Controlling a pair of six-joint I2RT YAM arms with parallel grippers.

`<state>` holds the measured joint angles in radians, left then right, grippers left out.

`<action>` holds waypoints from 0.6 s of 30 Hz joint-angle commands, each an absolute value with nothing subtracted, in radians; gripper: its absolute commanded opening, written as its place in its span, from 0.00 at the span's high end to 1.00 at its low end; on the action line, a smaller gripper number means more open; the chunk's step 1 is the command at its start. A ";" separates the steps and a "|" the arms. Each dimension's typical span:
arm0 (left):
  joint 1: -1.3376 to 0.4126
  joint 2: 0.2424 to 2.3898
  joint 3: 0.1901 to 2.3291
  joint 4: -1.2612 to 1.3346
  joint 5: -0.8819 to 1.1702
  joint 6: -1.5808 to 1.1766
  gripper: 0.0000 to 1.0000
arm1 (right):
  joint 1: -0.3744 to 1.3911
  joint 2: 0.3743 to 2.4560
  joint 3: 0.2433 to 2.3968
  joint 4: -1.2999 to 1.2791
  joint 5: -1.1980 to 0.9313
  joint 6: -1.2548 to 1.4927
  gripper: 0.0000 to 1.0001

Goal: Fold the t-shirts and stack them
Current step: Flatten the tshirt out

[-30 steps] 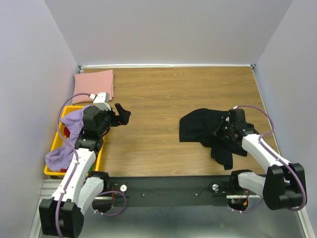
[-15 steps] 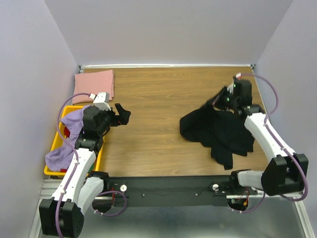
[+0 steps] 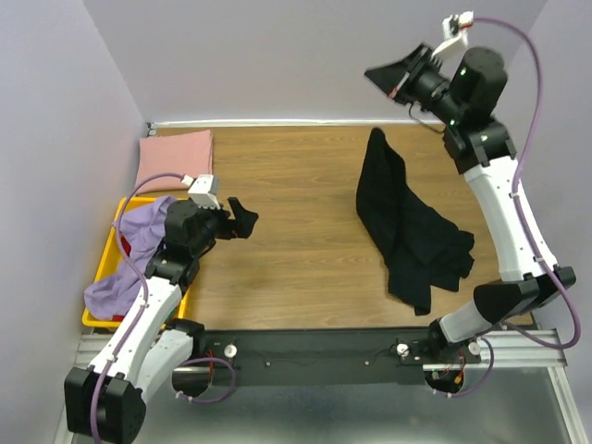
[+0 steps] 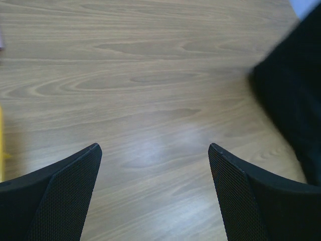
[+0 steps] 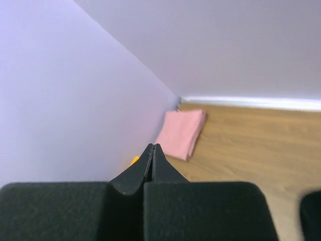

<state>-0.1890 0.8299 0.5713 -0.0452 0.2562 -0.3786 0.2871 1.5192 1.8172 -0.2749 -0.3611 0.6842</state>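
"Wood-grain counter (image 3: 296, 185), plain pale walls round it. Where was the black t-shirt (image 3: 407, 231)?"

"Far across the counter from the yellow crate (image 3: 101, 271), on the right arm's side. It was unfolded, part of it in a crumpled heap and one end in the air, narrowing to a point. The right gripper (image 5: 153, 146) was high above that heap, fingers pressed together, and I saw no cloth between them."

"So the risk?"

"As I judged it, an empty pinch. If the arm carried on as though it held the shirt, the fold would be made on nothing and the cloth would lie bunched. A fresh pinch on that heap could also catch two layers and twist it."

"And the other arm?"

"The left gripper (image 4: 154, 146) hovered near the crate, jaws wide, nothing in them, low over bare wood. The lavender t-shirt (image 3: 139, 231) was draped over the crate's rim. A careless reach there could snag it and drag the crate along. The pink t-shirt (image 3: 176, 157) lay folded just beyond the crate, in the corner, and a sloppy stack on top might undo it."
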 commanded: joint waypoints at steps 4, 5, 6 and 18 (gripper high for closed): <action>-0.380 0.828 0.620 -0.023 0.195 -0.451 0.05 | 0.293 1.638 2.204 -0.270 -0.406 0.678 0.99; -0.397 0.840 0.626 -0.021 0.183 -0.459 0.05 | 0.291 1.667 2.242 -0.270 -0.410 0.686 0.99; -0.425 0.847 0.636 -0.020 0.175 -0.465 0.05 | 0.293 1.672 2.261 -0.273 -0.414 0.689 0.99; -0.465 0.796 0.655 -0.130 0.020 -0.434 0.05 | 0.291 1.212 1.175 -0.408 -0.005 0.572 0.50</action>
<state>-0.4587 0.8352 0.6273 -0.0738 0.1181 -0.4667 0.2901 1.3075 1.3735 -0.2878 -0.1982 0.6186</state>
